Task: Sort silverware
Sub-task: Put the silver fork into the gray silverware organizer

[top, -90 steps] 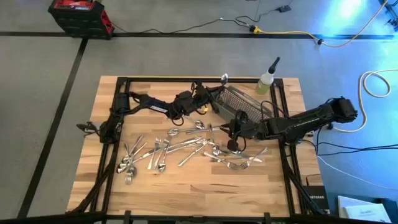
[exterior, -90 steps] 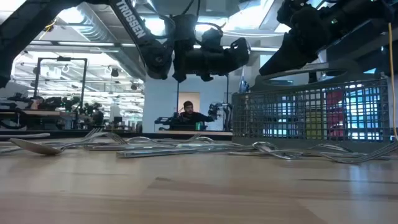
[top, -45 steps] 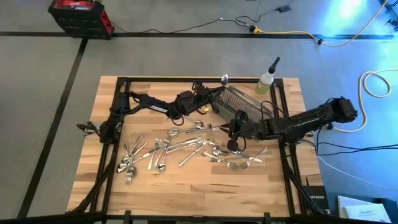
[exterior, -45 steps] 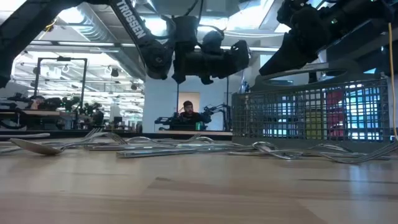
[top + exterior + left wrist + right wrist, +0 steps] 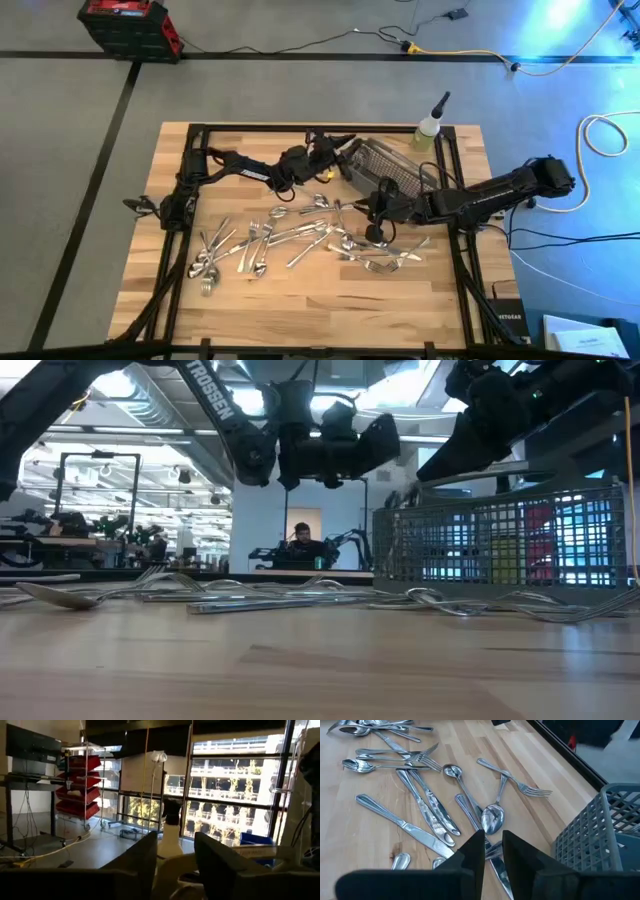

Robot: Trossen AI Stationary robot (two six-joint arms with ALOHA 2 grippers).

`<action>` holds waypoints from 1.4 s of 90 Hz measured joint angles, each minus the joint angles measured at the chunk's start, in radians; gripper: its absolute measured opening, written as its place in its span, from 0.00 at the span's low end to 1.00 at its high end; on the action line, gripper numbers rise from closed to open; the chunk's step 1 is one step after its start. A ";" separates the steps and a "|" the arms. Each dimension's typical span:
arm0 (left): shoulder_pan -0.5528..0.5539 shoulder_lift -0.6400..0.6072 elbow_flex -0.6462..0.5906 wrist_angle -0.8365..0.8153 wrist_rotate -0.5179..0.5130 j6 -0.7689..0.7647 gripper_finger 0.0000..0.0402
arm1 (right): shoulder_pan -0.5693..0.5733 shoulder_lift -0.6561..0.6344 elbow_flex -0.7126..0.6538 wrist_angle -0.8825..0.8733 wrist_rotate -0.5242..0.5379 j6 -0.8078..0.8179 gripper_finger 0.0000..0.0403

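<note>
— Where does the silverware (image 5: 300,238) lie?

— Scattered flat on the wooden table (image 5: 300,310), mostly toward the middle, beside the mesh basket (image 5: 392,168). The heap spreads out beyond the right gripper (image 5: 492,849), ahead of its fingertips and off to one side of them, in the wrist view.

— And that gripper's state?

— Its fingers stand slightly parted, a narrow gap between them, with nothing held. It hangs low over the near edge of the heap, close by the basket's corner.

— What sits closest to its jaws?

— A spoon (image 5: 493,809), just ahead of the fingertips, bowl nearest them, handle running away toward a fork (image 5: 515,779). Its long axis runs roughly in line with the fingers' reach rather than across the gap, so I judge no wrist turn would be needed to pinch the handle across its width.

— The left gripper (image 5: 338,150)?

— Raised, out over the basket's far end, pointing at a spray bottle (image 5: 169,837). Its fingers stand apart and I see nothing between them. The cutlery lies behind and below it.

— So which arm is nearer?

— The right one, plainly. Most pieces remain unsorted on the wood, so the task looks barely begun.
</note>
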 joint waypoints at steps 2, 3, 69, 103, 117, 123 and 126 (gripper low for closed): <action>-0.002 -0.006 0.000 0.001 0.000 0.000 0.29 | 0.000 0.000 0.000 0.000 0.000 0.000 0.13; -0.003 -0.009 0.000 0.001 0.000 0.000 0.29 | 0.000 0.000 0.000 0.000 0.000 0.000 0.13; -0.050 -0.502 -0.466 -0.642 -0.194 0.100 0.26 | 0.000 0.000 0.000 0.001 0.000 0.000 0.13; 0.032 -0.336 -0.467 -0.699 -0.187 0.020 0.26 | 0.000 0.000 0.000 0.027 0.003 0.000 0.13; 0.039 -0.316 -0.467 -0.696 -0.185 0.015 0.26 | 0.000 0.001 0.000 0.026 0.000 0.007 0.13; 0.045 -0.309 -0.467 -0.697 -0.186 0.015 0.26 | 0.000 0.001 0.000 0.023 -0.009 0.008 0.13; 0.047 -0.306 -0.467 -0.699 -0.186 0.011 0.26 | 0.000 0.001 0.000 0.023 -0.014 0.008 0.13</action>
